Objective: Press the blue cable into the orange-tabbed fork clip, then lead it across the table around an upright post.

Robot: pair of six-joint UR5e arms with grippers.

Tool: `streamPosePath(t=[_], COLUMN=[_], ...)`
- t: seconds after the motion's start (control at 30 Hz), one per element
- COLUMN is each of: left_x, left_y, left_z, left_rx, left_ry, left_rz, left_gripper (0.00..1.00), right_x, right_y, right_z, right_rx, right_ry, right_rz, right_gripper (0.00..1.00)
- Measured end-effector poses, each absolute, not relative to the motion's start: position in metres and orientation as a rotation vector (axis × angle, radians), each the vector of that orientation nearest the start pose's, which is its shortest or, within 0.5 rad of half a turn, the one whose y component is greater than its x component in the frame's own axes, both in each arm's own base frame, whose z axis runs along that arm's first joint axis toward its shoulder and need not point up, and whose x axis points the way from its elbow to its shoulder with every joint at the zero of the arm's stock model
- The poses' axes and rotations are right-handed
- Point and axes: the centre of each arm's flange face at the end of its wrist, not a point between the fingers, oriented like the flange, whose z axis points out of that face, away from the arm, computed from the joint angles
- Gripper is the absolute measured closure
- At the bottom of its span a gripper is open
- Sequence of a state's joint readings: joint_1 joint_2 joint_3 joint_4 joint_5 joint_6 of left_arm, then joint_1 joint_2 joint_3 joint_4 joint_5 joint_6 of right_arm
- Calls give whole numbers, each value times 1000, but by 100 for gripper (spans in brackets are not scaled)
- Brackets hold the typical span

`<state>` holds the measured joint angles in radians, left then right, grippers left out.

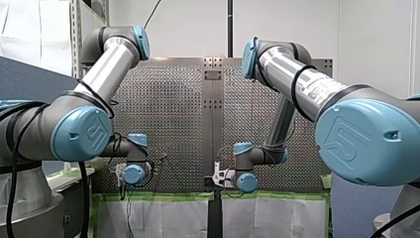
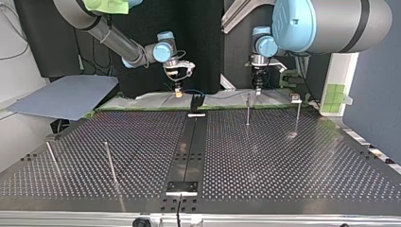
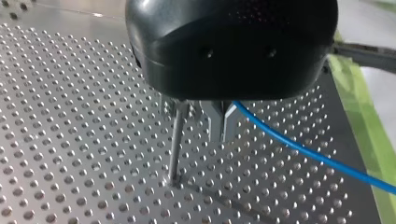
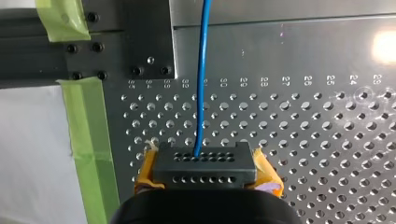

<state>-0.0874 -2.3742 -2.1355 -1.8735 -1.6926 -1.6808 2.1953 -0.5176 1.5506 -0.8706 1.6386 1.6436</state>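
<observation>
Crucially, the blue cable (image 3: 303,151) leaves my left gripper (image 3: 223,126) — fingers (image 3: 215,127) closed on it — on the side away from the upright post (image 3: 175,144) just beside them, while my right gripper (image 4: 205,168) clamps it between yellow pads (image 4: 148,169)

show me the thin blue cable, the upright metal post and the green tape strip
thin blue cable (image 4: 202,70): right wrist view, midway along its straight run
upright metal post (image 3: 176,144): left wrist view, middle of its shaft
green tape strip (image 4: 89,140): right wrist view, middle of the strip
</observation>
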Motion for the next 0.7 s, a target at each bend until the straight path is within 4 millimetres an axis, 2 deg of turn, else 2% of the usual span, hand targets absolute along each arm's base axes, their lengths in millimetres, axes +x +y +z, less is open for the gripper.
streamPosePath(t=[0.17, 0.47, 0.7], left_x=[472, 492, 495], left_y=[-151, -140, -141], left_z=[-41, -8, 1], left_rx=[-176, -225, -212], left_ry=[1626, 1511, 1491], left_rz=[-44, -64, -82], left_gripper=[100, 100, 100], right_x=[480, 482, 482], right_y=[-459, -462, -466], right_z=[-79, -76, -74], right_rx=[1749, 1742, 1739], right_ry=[-1030, -1024, -1027], right_rz=[1502, 1505, 1506], right_gripper=[100, 100, 100])
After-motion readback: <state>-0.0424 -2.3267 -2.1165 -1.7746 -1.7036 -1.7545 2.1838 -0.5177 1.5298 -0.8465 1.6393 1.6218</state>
